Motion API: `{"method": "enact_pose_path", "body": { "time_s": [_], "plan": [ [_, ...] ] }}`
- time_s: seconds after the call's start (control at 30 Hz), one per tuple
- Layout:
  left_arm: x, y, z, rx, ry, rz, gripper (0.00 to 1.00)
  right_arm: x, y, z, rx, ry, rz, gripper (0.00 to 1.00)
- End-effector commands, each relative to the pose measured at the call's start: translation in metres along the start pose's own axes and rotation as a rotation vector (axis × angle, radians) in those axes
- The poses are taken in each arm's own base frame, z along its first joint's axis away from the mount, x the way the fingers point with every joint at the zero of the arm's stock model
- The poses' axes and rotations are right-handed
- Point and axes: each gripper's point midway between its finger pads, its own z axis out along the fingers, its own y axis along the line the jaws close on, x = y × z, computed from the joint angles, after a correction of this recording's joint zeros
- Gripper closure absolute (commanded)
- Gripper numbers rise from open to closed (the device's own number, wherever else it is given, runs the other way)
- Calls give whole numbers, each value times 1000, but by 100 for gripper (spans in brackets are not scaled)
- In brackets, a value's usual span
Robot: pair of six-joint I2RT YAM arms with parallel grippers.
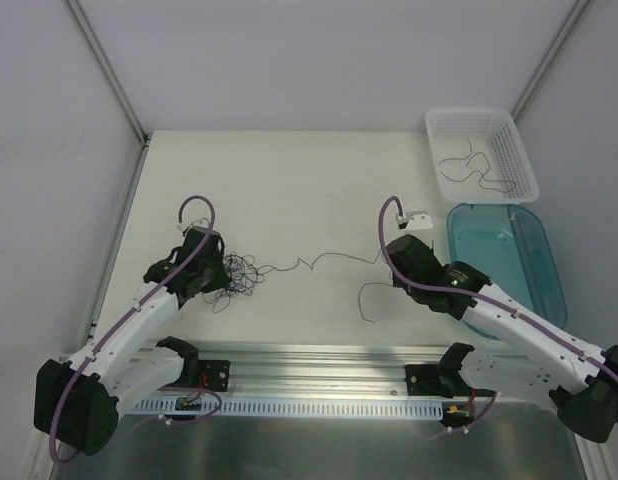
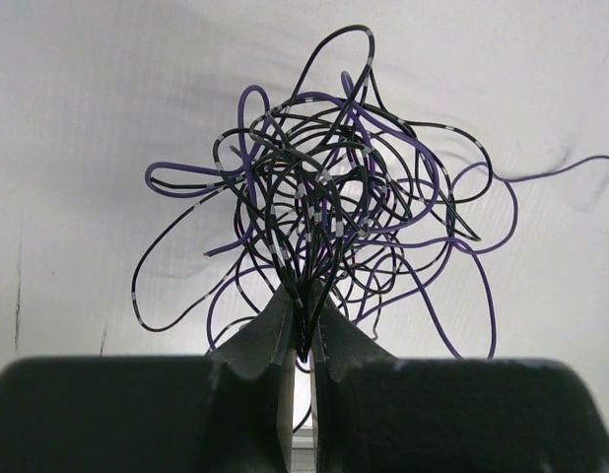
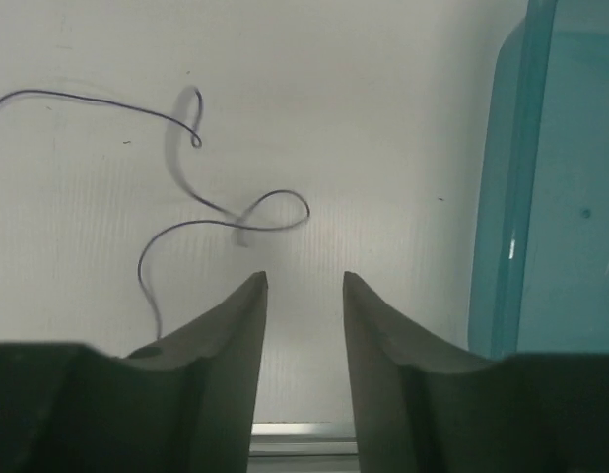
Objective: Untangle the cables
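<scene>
The cables form a wad of thin black and purple strands (image 1: 241, 272) on the white table, left of the middle. My left gripper (image 1: 219, 272) is at the wad's left side. In the left wrist view it (image 2: 304, 335) is shut on a bundle of strands of the wad (image 2: 324, 197). One long strand (image 1: 329, 257) trails right from the wad toward my right gripper (image 1: 394, 265). In the right wrist view that gripper (image 3: 304, 281) is open with nothing between its fingers, and a looping strand (image 3: 236, 212) lies just ahead on the left. The long strand's free end lies nearby.
A white slotted basket (image 1: 514, 150) at the back right holds a separate strand (image 1: 474, 165). A teal tub (image 1: 549, 270) stands right of my right gripper and fills the right edge of the right wrist view (image 3: 561, 177). A metal rail (image 1: 319, 352) runs along the near edge.
</scene>
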Motion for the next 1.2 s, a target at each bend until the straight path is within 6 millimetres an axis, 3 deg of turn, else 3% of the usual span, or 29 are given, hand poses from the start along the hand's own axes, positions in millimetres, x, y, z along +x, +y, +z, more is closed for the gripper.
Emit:
{"method": "enact_pose_path", "body": {
  "time_s": [0.0, 0.17, 0.3, 0.47, 0.6, 0.67, 0.87, 1.07, 1.17],
  "plan": [
    [3, -2, -6, 30, 23, 20, 97, -21, 28, -2, -92, -28, 93, 56],
    [4, -8, -10, 67, 29, 32, 96, -41, 96, -15, -380, -42, -117, 38],
    [5, -9, -12, 83, 29, 31, 96, -49, 150, -16, -606, -56, -232, 35],
    [7, -10, -13, 95, 31, 29, 96, -43, 206, 10, -751, 4, -419, 23],
    [8, -11, -13, 98, 33, 26, 96, -29, 235, 40, -785, 71, -507, 22],
    [7, -11, -13, 100, 32, 29, 96, -37, 246, 54, -784, 57, -517, 22],
    [8, -12, -13, 103, 37, 26, 95, -23, 266, 98, -747, 82, -551, 24],
    [10, -12, -12, 99, 47, 29, 96, -26, 271, 127, -697, 62, -539, 30],
    [9, -11, -11, 96, 46, 27, 96, -29, 270, 134, -698, 63, -510, 39]
  ]
}}
